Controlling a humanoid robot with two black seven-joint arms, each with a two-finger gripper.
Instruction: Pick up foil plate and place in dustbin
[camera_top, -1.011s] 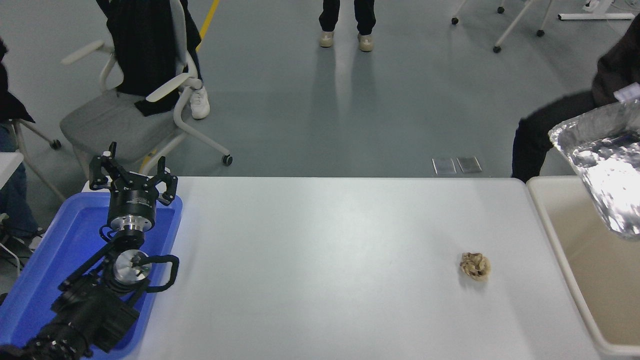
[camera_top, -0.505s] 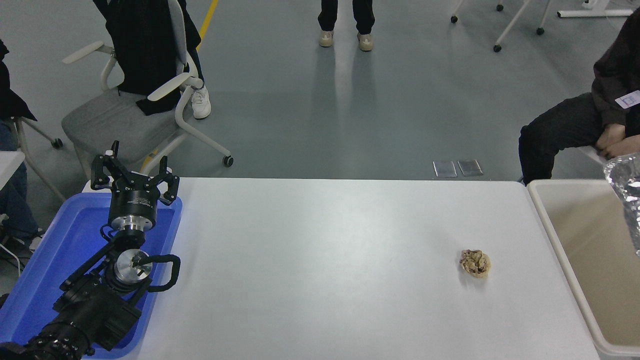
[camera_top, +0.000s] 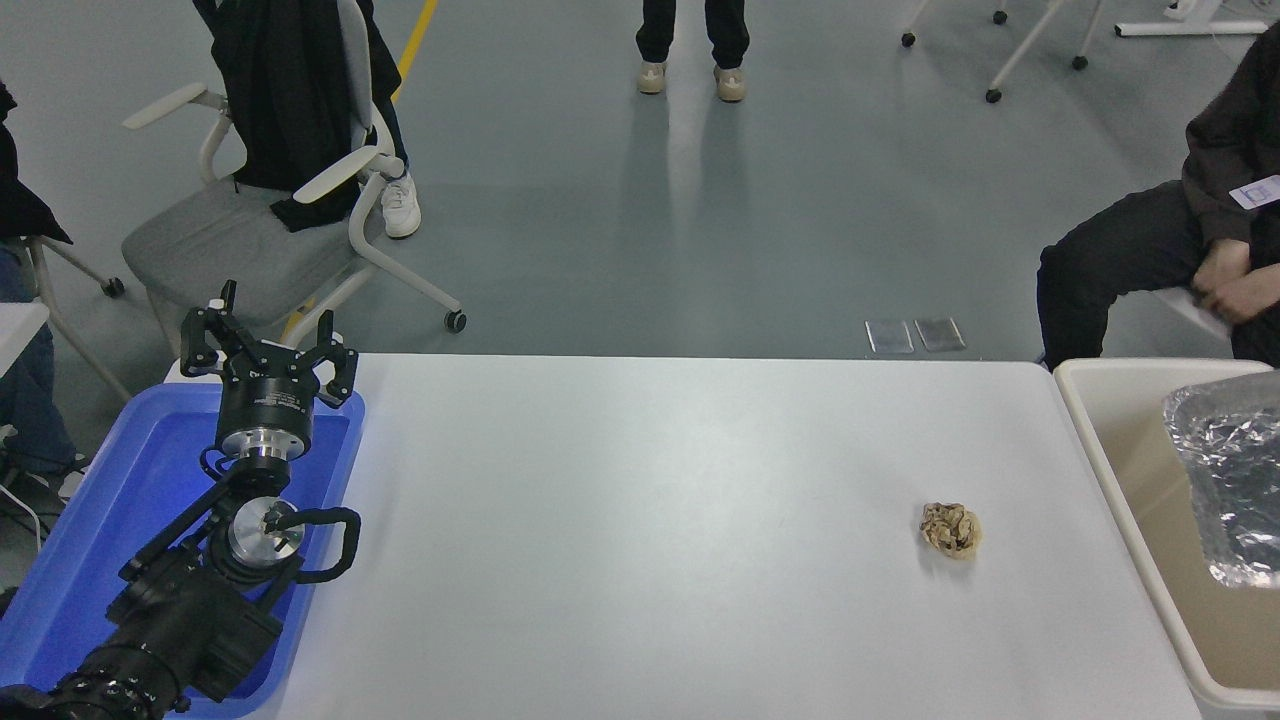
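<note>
1. The left gripper (camera_top: 268, 346) has its black fingers (camera_top: 200, 340) spread wide, holding nothing, poised above the far end of the blue tray (camera_top: 90, 520).
2. Behind those fingers the left arm (camera_top: 190, 600) runs back over the tray toward the lower left corner of the view, with silver joint rings showing along it.
3. The right gripper and its arm do not appear in the view, so nothing can be said of those fingers.
4. The blue tray sits on the left end of the white counter (camera_top: 640, 520), far across the counter from the dustbin (camera_top: 1120, 470).
5. The dustbin, a cream tub with a thick rounded rim, stands just beside the right end of the counter and is cut off by the right edge of the view.
6. The foil plate (camera_top: 1230, 480) is dropping into the dustbin, crinkled and shiny, on its far right part, also cut off by the view's edge.
7. A small crumpled tan paper ball (camera_top: 950, 528) rests on the counter, near the dustbin's left wall but not touching it.
8. Beyond the dustbin a person (camera_top: 1180, 240) in dark clothes sits with hands together.
9. Far to the dustbin's left, past the counter's far edge, a grey chair (camera_top: 250, 230) with dark cloth over its back stands on the floor.
10. Another person's legs (camera_top: 695, 50) stand farther back on the floor.
</note>
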